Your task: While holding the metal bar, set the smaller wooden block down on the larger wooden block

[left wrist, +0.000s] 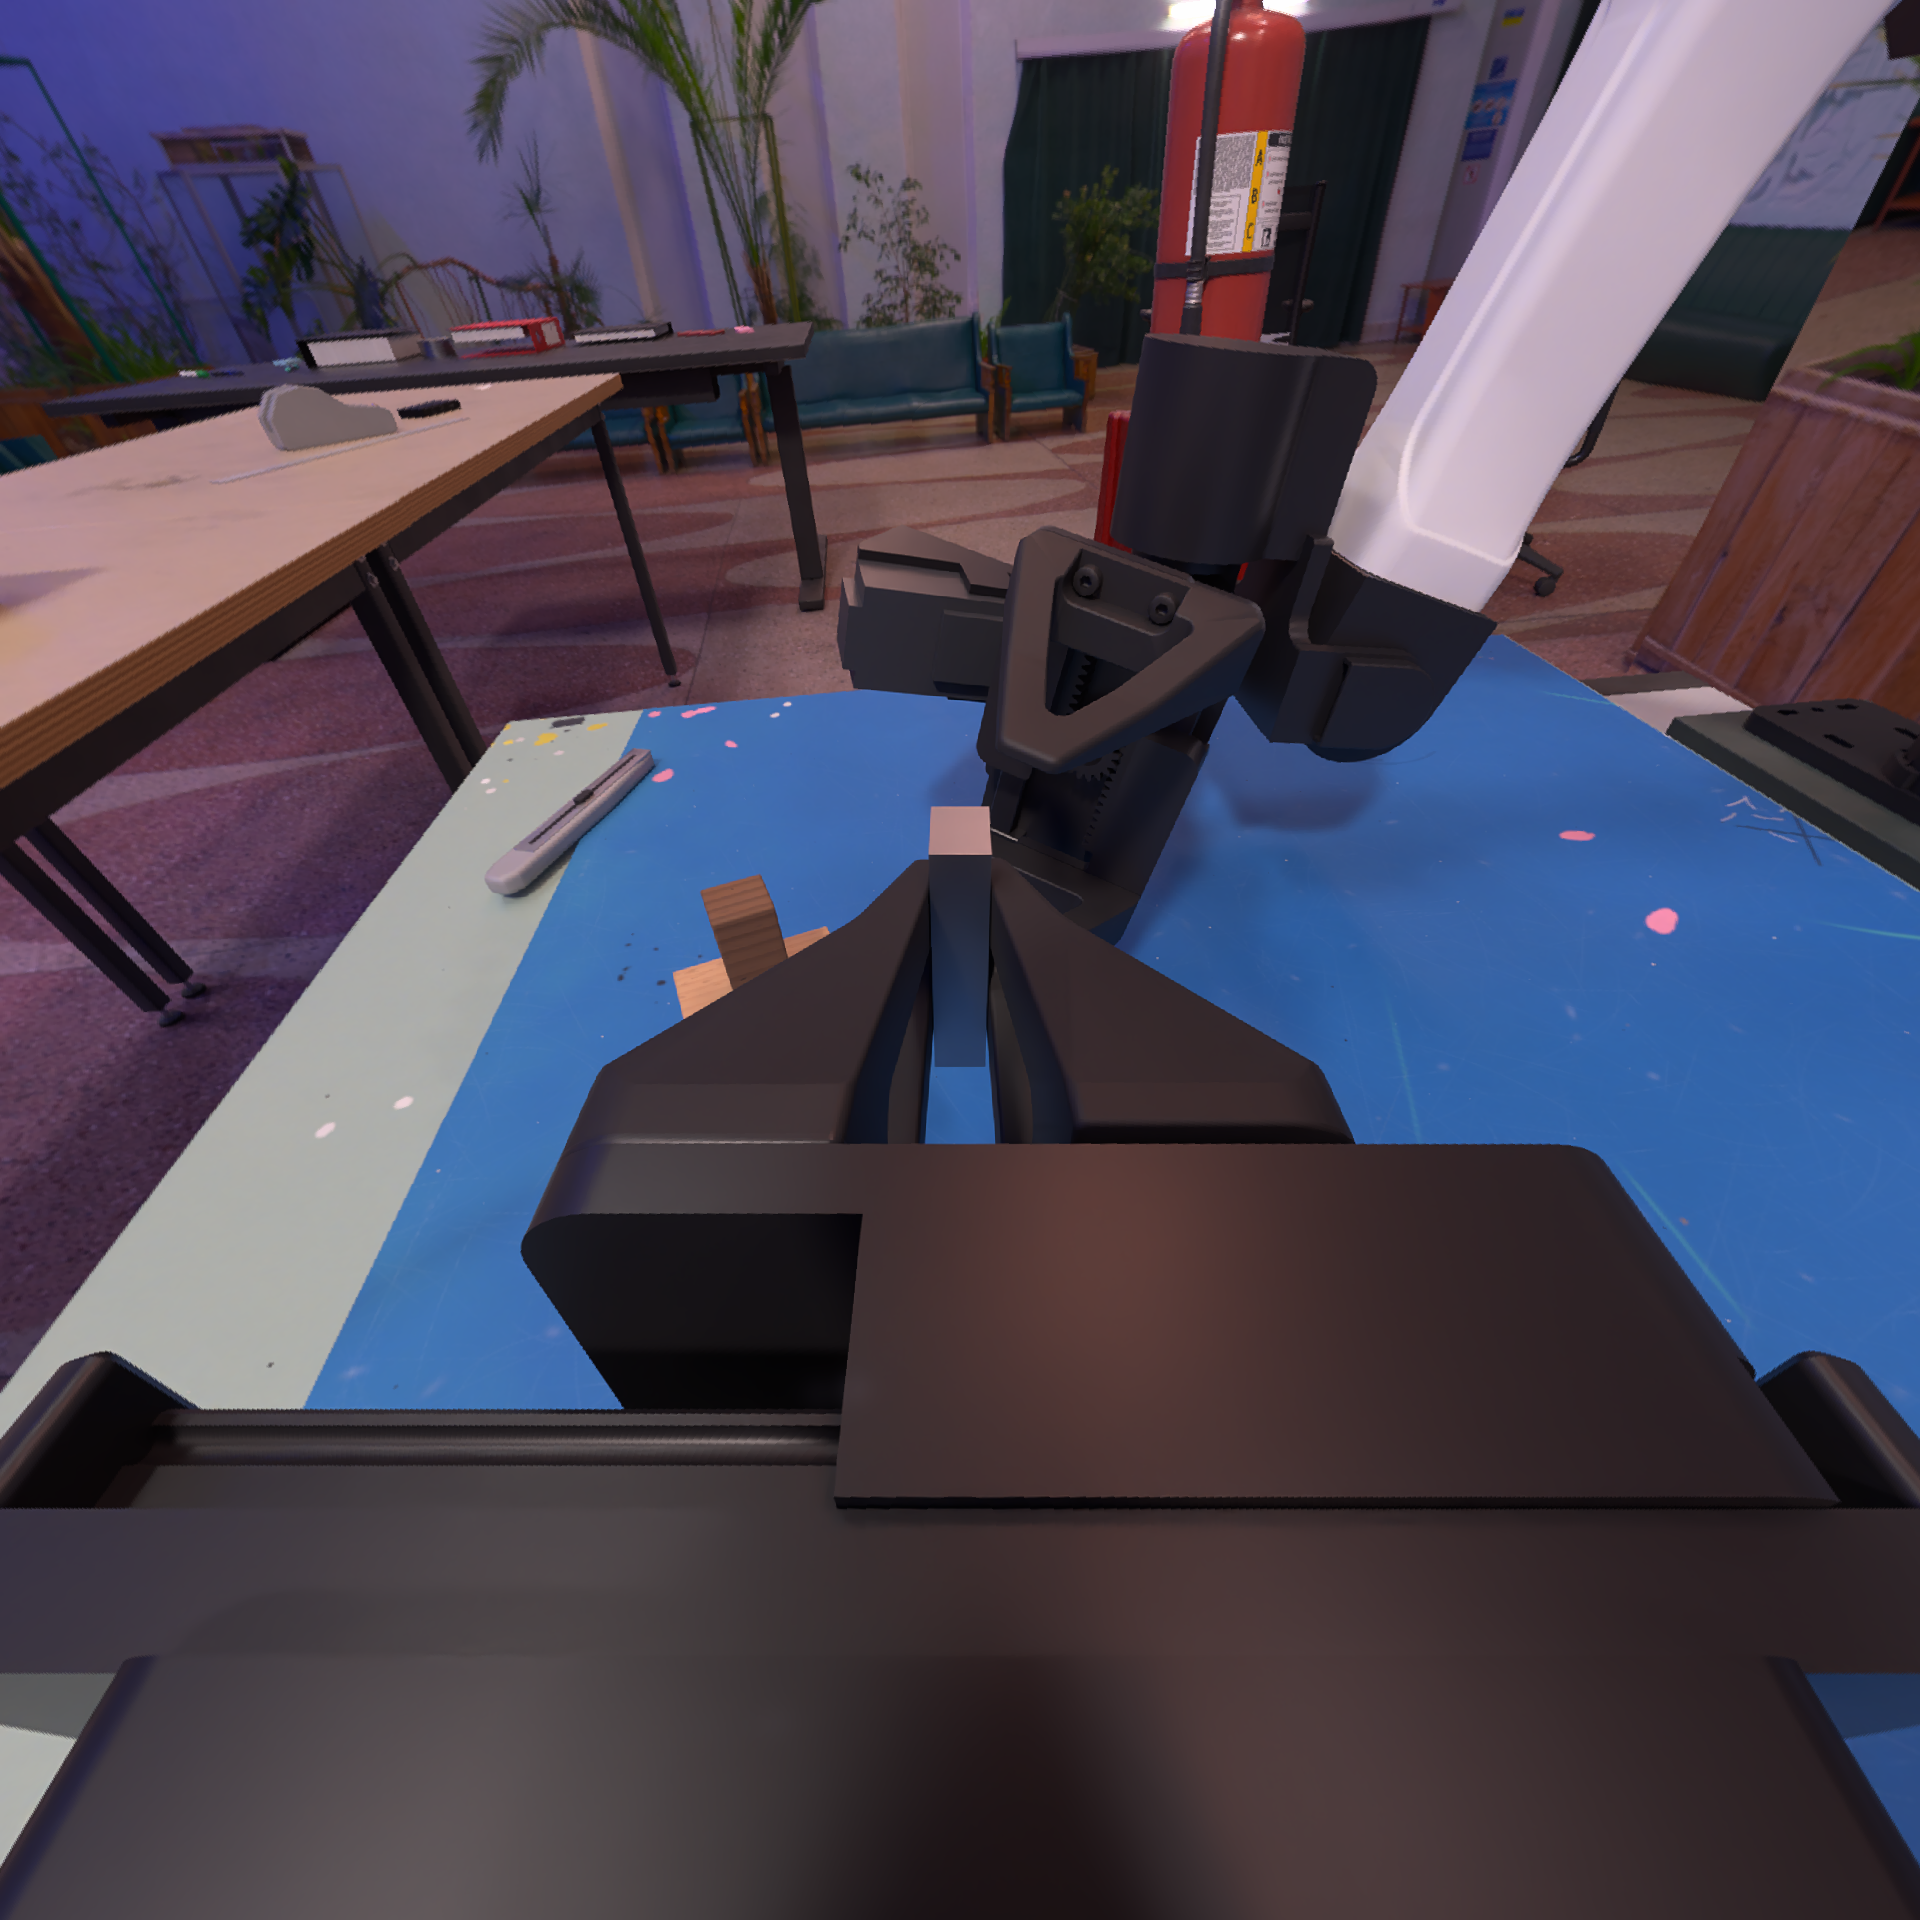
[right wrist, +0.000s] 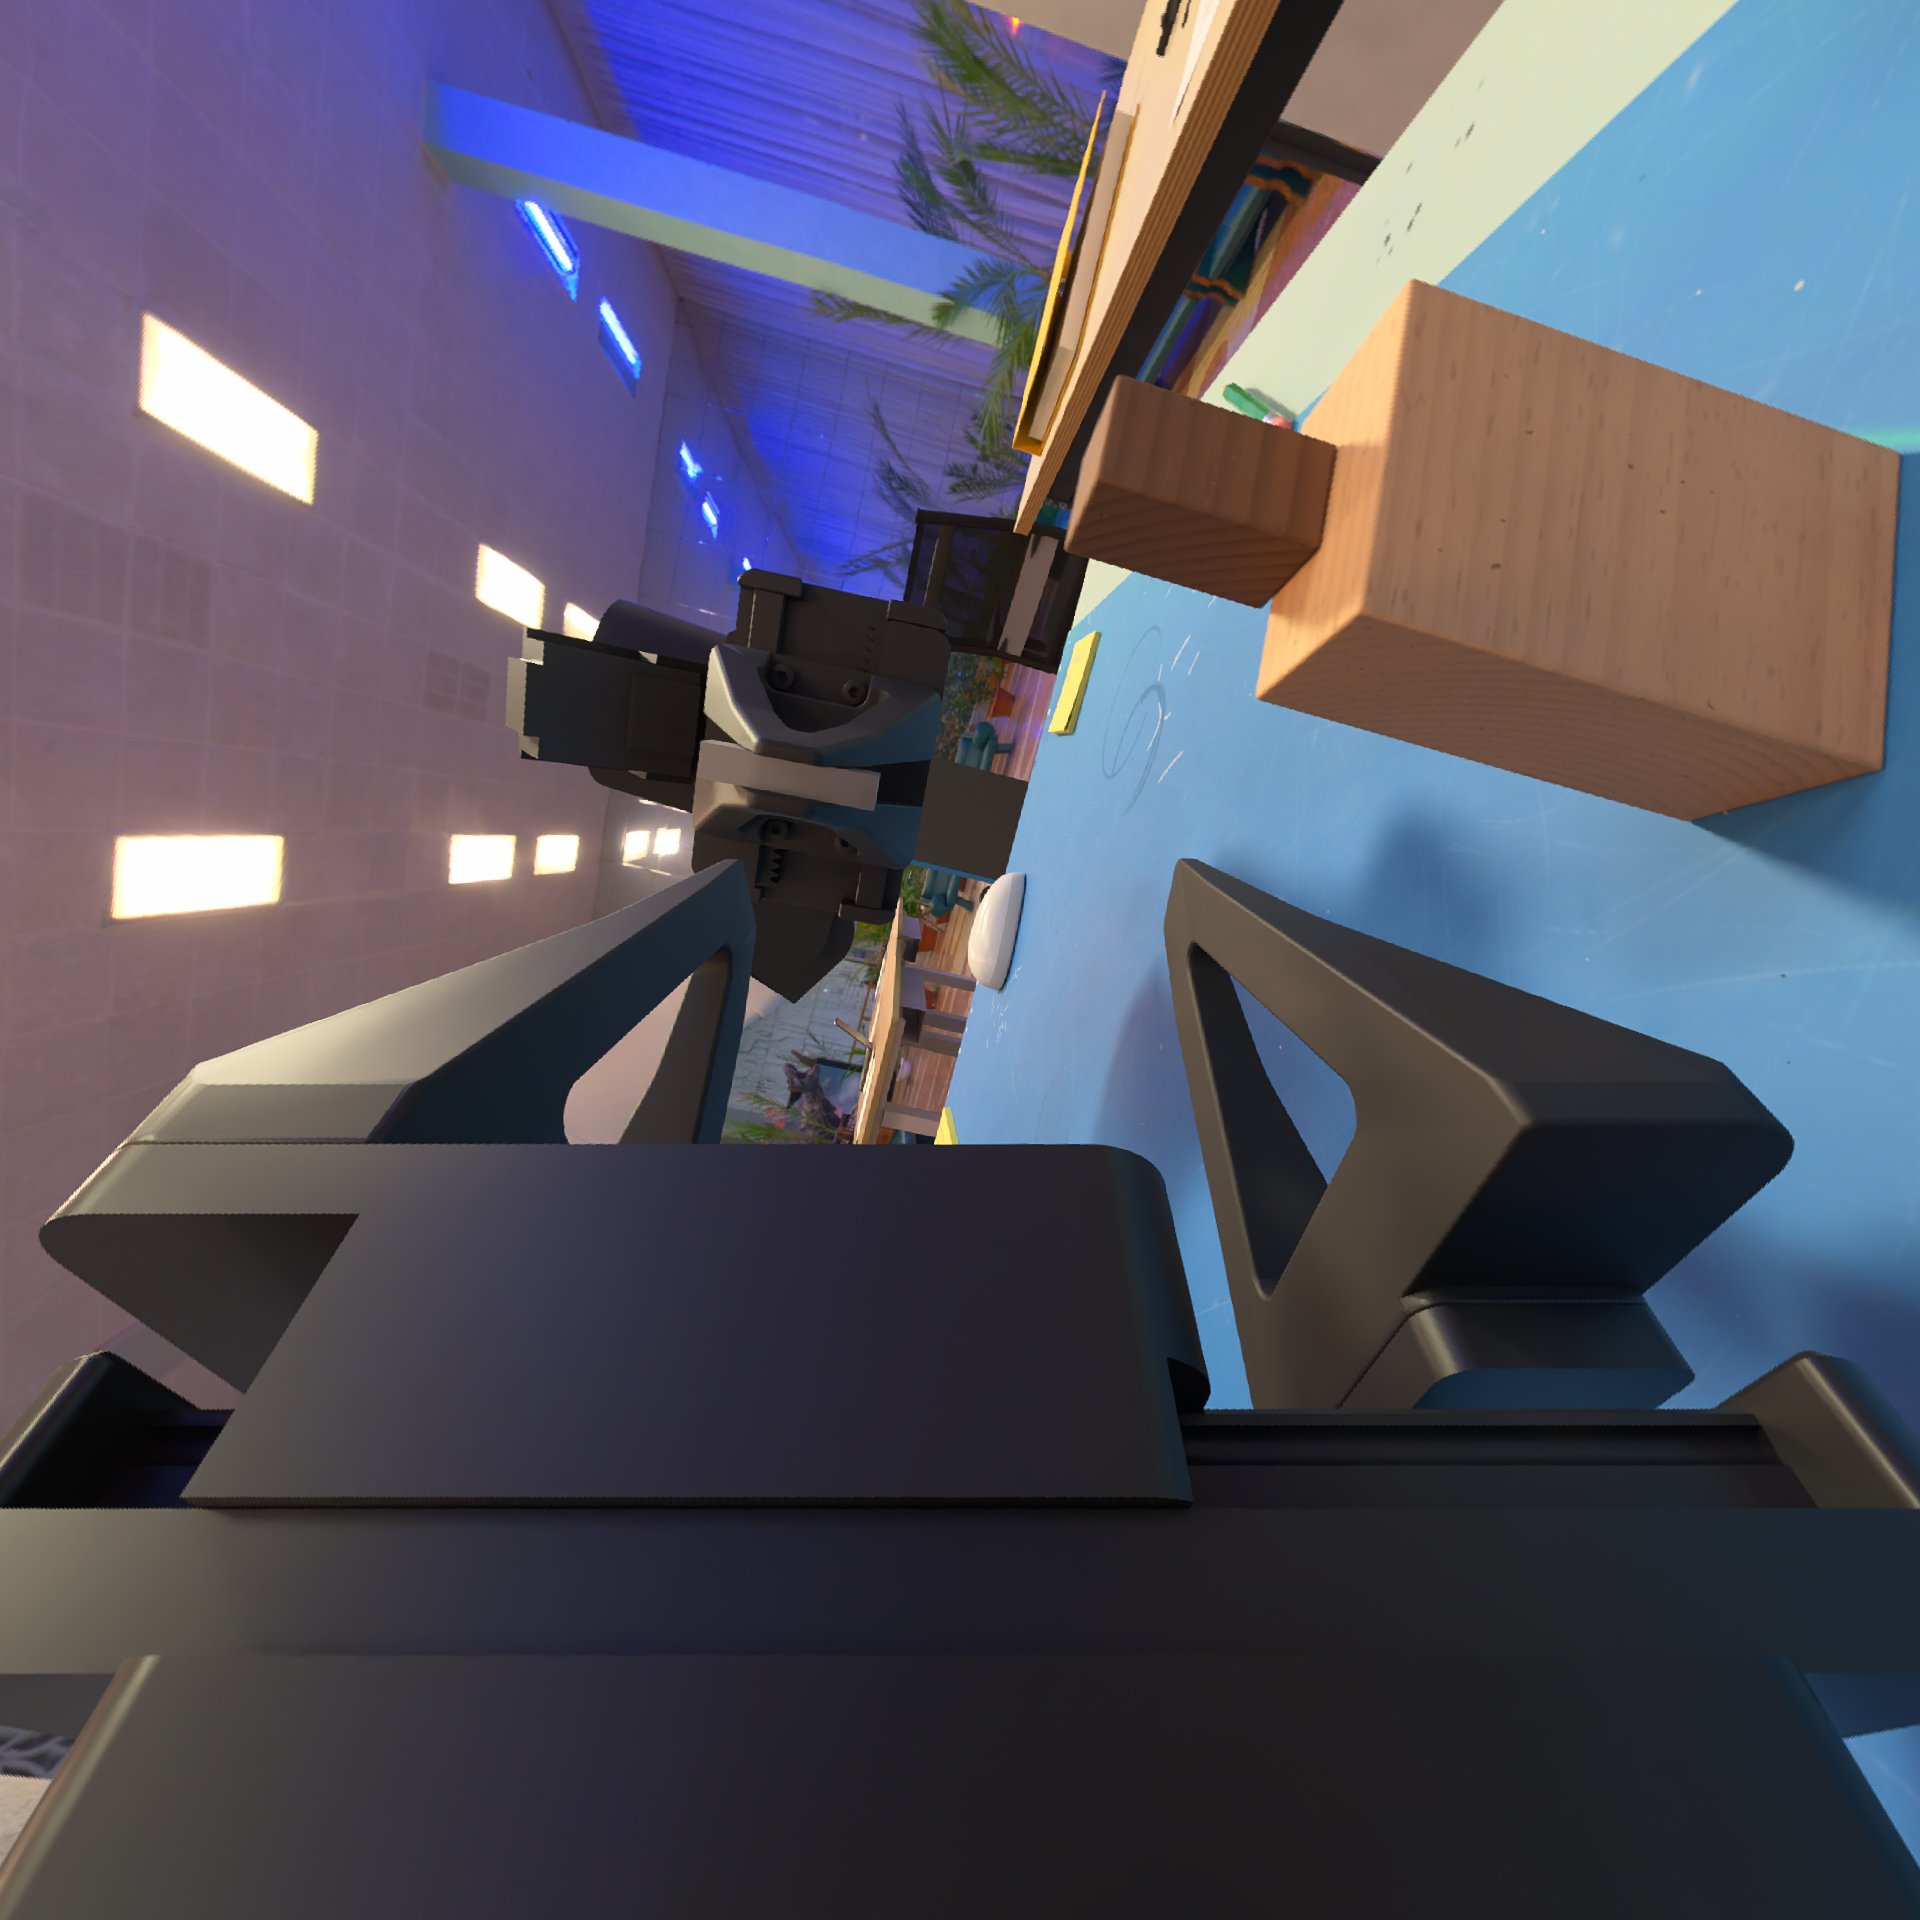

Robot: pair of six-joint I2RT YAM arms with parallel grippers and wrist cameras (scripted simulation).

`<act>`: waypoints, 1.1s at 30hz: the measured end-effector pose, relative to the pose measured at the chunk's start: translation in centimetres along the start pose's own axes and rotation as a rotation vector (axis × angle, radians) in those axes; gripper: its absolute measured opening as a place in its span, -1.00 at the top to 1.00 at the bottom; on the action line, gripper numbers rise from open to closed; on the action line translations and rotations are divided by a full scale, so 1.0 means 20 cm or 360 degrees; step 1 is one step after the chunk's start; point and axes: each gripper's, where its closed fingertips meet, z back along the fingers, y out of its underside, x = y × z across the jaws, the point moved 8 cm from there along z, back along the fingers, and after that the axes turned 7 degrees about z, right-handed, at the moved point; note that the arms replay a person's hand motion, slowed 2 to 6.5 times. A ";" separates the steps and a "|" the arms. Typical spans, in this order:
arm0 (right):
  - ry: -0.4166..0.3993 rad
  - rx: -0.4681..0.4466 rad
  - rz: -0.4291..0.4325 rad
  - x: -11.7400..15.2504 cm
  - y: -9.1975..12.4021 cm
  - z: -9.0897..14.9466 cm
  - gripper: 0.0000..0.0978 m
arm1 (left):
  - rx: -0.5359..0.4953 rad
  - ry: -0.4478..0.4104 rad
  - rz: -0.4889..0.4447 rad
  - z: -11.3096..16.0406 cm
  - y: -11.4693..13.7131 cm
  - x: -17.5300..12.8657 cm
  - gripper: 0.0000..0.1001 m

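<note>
The left gripper hides most of the larger wooden block, the smaller one seemingly stacked on it.

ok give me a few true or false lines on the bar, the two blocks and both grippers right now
1. The left gripper is shut on the metal bar. True.
2. The right gripper holds the smaller wooden block. False: its fingers are spread and empty.
3. The smaller wooden block rests on the larger wooden block. True.
4. The utility knife lies on the larger block. False: it lies on the table, apart from the blocks.
5. The metal bar lies flat on the table. False: it is clamped between the left fingers.
</note>
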 end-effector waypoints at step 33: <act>-0.0105 -0.0032 -0.0060 0.01 0.04 -0.02 -0.44 | -0.0031 -0.0012 -0.0182 0.01 -0.03 -0.06 0.84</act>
